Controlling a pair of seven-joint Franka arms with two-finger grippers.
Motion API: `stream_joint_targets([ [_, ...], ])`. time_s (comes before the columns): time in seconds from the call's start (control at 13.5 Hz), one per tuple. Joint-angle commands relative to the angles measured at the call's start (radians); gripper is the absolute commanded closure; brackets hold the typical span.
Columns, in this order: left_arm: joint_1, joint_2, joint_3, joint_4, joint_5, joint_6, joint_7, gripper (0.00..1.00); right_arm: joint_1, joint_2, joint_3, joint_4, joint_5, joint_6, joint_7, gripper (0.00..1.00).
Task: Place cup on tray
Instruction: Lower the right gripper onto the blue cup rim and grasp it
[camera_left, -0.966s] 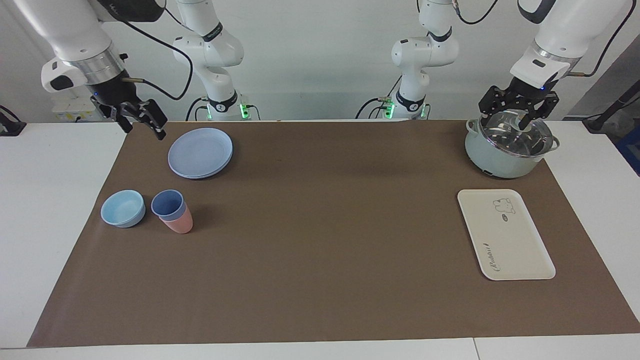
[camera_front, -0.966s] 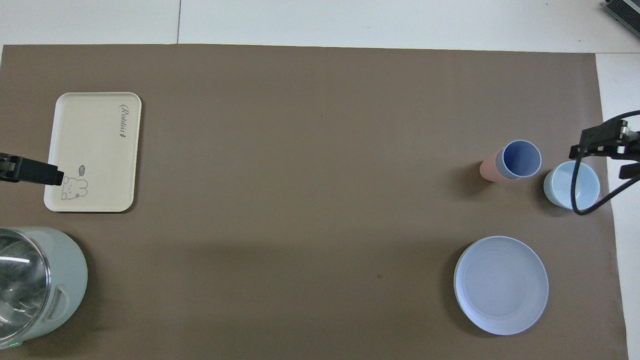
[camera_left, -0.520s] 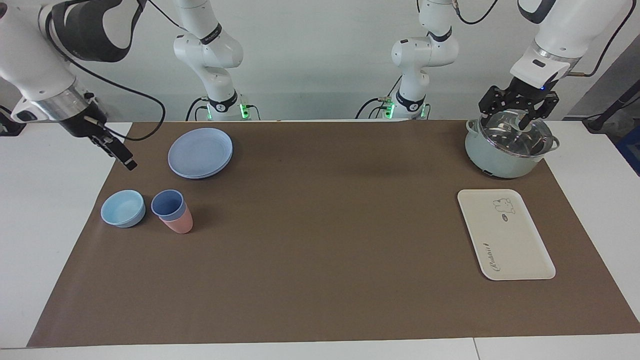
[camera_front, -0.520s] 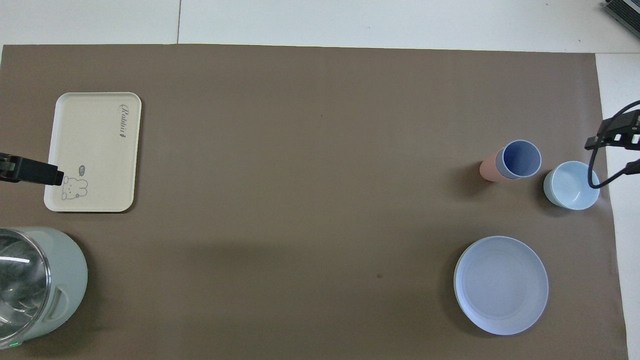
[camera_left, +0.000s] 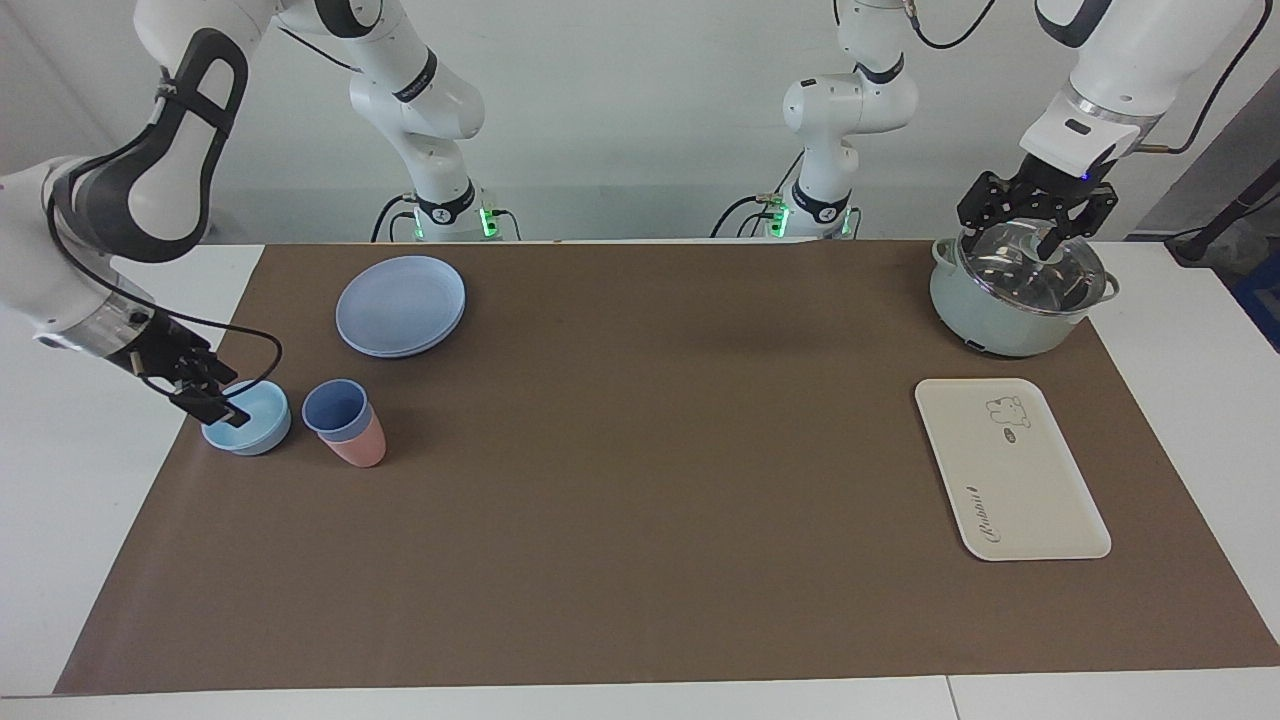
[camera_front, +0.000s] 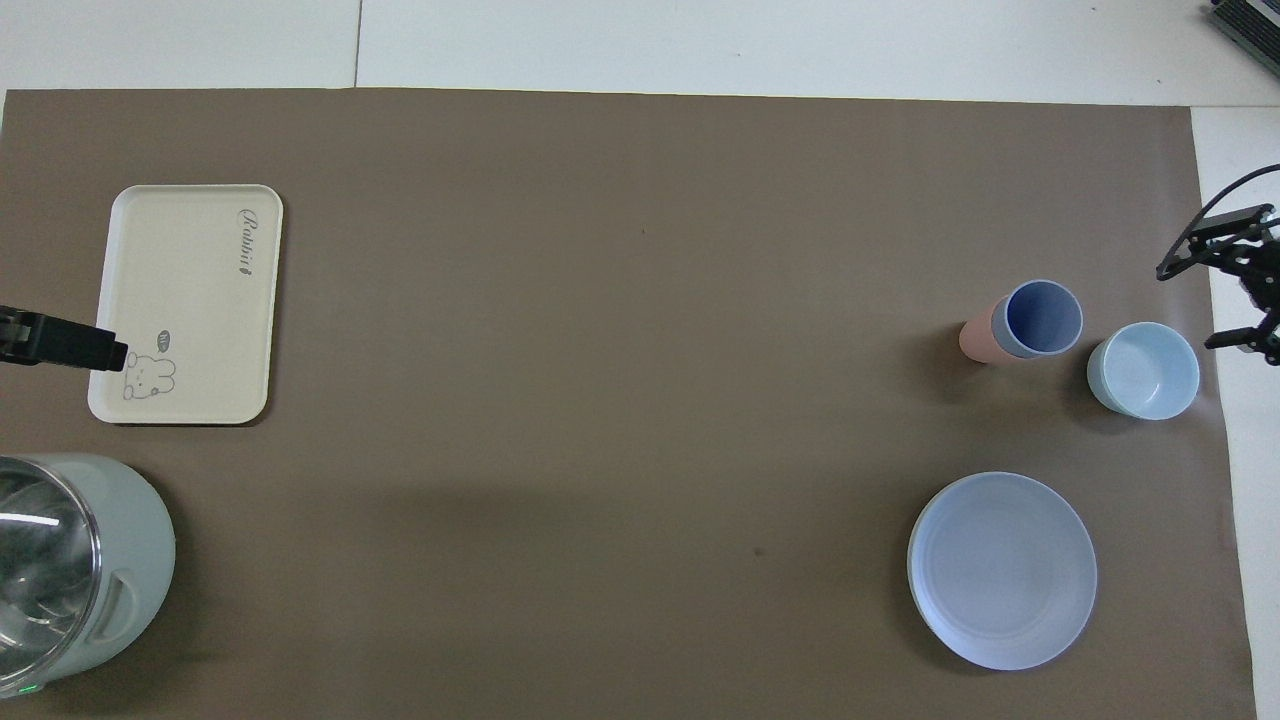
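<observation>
The periwinkle-blue cup (camera_left: 335, 408) stands nested in a salmon-pink cup (camera_left: 362, 450) toward the right arm's end of the table; it also shows in the overhead view (camera_front: 1043, 318). The cream-white tray (camera_left: 1010, 480) lies flat at the left arm's end, also in the overhead view (camera_front: 185, 300), with nothing on it. My right gripper (camera_left: 212, 403) is open and low at the mat's edge, beside the light-blue bowl (camera_left: 252, 425) and apart from the cup; it shows in the overhead view (camera_front: 1197, 306). My left gripper (camera_left: 1040, 228) is open and waits high over the tray.
A green pot (camera_left: 1000, 320) with a glass lid stands nearer to the robots than the tray. Stacked round blue plates (camera_left: 400, 303) lie nearer to the robots than the cups. One left gripper finger (camera_front: 90, 348) overlaps the tray's edge in the overhead view.
The right arm has swung down to just beside the light-blue bowl. The left arm, cup and tray have not moved.
</observation>
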Motion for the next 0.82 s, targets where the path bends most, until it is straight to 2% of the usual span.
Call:
stream_joint_targets([
  [0.0,0.011,-0.016,-0.004,-0.008,-0.012,-0.015,-0.007,0.00,-0.002,0.065,0.011,0.034,0.044,-0.003,0.046,0.02],
  [0.15,0.009,-0.016,-0.004,-0.008,-0.012,-0.015,-0.007,0.00,-0.004,0.123,0.009,0.037,0.107,-0.001,0.078,0.01],
  [0.3,0.009,-0.016,-0.004,-0.008,-0.012,-0.015,-0.007,0.00,-0.004,0.174,0.011,0.039,0.110,0.002,0.123,0.01],
  [0.52,0.009,-0.016,-0.004,-0.008,-0.012,-0.015,-0.007,0.00,0.007,0.217,0.014,0.039,0.123,0.019,0.203,0.00],
  [0.59,0.009,-0.016,-0.004,-0.008,-0.012,-0.015,-0.007,0.00,0.005,0.232,0.013,0.036,0.179,0.022,0.203,0.00],
  [0.74,0.009,-0.016,-0.004,-0.008,-0.012,-0.015,-0.007,0.00,0.010,0.233,0.014,0.014,0.204,-0.002,0.203,0.00],
])
